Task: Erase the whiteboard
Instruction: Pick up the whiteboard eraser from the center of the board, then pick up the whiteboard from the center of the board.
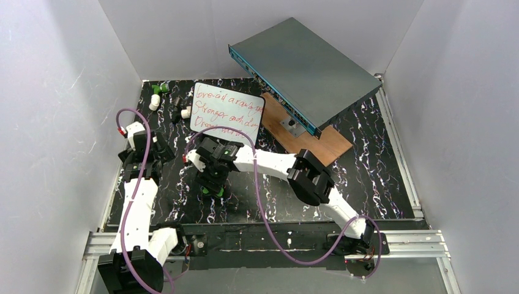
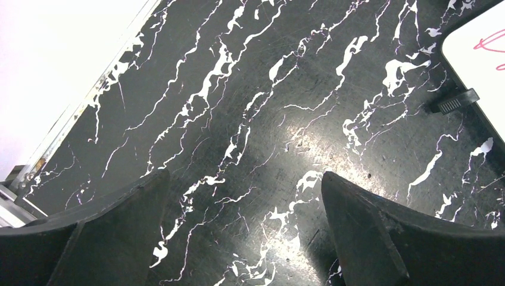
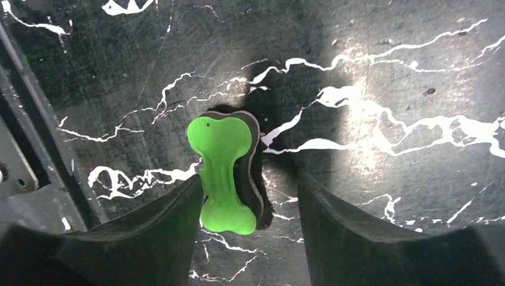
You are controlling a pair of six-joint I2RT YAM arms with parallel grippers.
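The whiteboard (image 1: 226, 110) lies at the back middle of the black marbled table, with several lines of red handwriting on it; one corner of it (image 2: 483, 53) shows in the left wrist view. A green bone-shaped eraser (image 3: 223, 170) with a black felt side stands on the table. My right gripper (image 3: 250, 202) is open around it: the left finger touches the green side, and a gap remains on the felt side. From above, that gripper (image 1: 211, 182) hangs just in front of the board. My left gripper (image 2: 245, 190) is wide open over bare table, left of the board (image 1: 147, 147).
A grey-teal metal box (image 1: 306, 67) rests tilted on a wooden plank (image 1: 315, 139) at the back right. Small white and green pieces (image 1: 158, 95) lie at the back left, and a small black piece (image 2: 455, 101) lies by the board's corner. White walls close in the table.
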